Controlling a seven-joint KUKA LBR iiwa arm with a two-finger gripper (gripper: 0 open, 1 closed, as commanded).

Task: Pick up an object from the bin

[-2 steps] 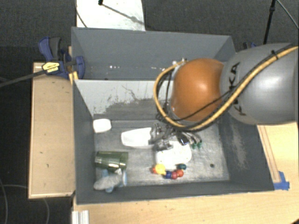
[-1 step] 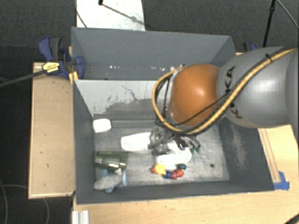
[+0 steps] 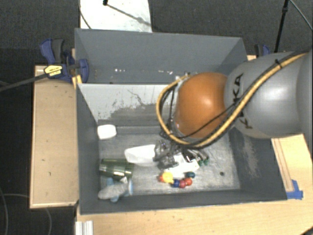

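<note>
The grey metal bin [image 3: 93, 131] holds a few loose things. The tool [image 3: 166, 156] sits low, half hidden beneath the orange dome cover [image 3: 200, 104] — wide or narrow, I cannot tell. Just left of it lies a pale flat plastic piece [image 3: 139, 154]; farther left, a dark green cylinder [image 3: 116, 169]; just below it — a cluster of coloured beads [image 3: 177, 180].
</note>
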